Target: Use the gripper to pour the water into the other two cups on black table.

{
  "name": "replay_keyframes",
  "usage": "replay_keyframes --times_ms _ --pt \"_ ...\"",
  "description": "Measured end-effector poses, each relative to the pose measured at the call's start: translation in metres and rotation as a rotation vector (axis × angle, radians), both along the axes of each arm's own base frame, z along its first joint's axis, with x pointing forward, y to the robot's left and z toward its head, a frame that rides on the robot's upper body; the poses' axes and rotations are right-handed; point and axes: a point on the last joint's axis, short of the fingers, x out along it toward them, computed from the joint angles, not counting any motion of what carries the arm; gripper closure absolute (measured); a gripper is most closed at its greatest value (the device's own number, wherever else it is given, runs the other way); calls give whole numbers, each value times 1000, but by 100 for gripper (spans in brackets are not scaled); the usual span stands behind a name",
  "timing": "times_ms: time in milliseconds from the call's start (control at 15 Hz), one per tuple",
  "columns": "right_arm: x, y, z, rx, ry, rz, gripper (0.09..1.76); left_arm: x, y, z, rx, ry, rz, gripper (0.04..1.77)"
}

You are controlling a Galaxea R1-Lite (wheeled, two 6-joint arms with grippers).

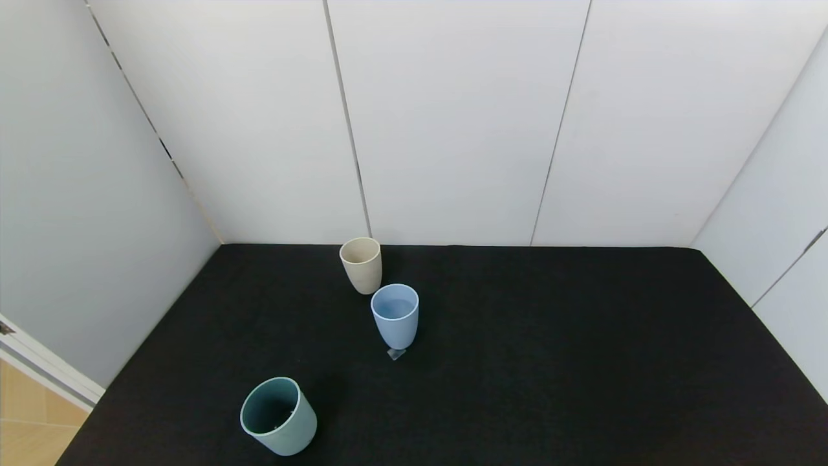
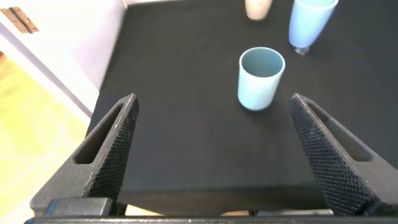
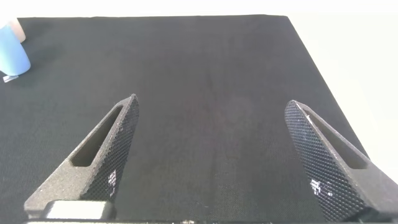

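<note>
A beige cup (image 1: 361,264) stands upright near the back of the black table (image 1: 550,362). A light blue cup (image 1: 395,315) stands just in front of it. A wider teal-green cup (image 1: 278,415) stands at the front left. No arm shows in the head view. My left gripper (image 2: 211,106) is open and empty at the table's front edge, with the teal-green cup (image 2: 260,78) ahead of it and the light blue cup (image 2: 309,23) and beige cup (image 2: 257,8) beyond. My right gripper (image 3: 211,107) is open and empty over bare table, with the light blue cup (image 3: 12,55) far off.
White panel walls close in the table at the back and both sides. A small clear tab (image 1: 396,353) lies at the foot of the light blue cup. Wooden floor (image 1: 29,424) shows past the table's front left corner.
</note>
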Motion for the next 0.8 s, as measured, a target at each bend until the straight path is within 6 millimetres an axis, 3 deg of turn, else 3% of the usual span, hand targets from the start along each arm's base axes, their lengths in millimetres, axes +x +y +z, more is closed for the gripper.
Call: replay_keyframes --times_ms 267,533,800 --pt "0 0 0 0 0 0 14 10 0 -13 4 -169 2 9" --pt "0 0 0 0 0 0 14 19 0 -32 11 -177 -8 9" --pt "0 0 0 0 0 0 14 21 0 -38 -54 -148 -15 9"
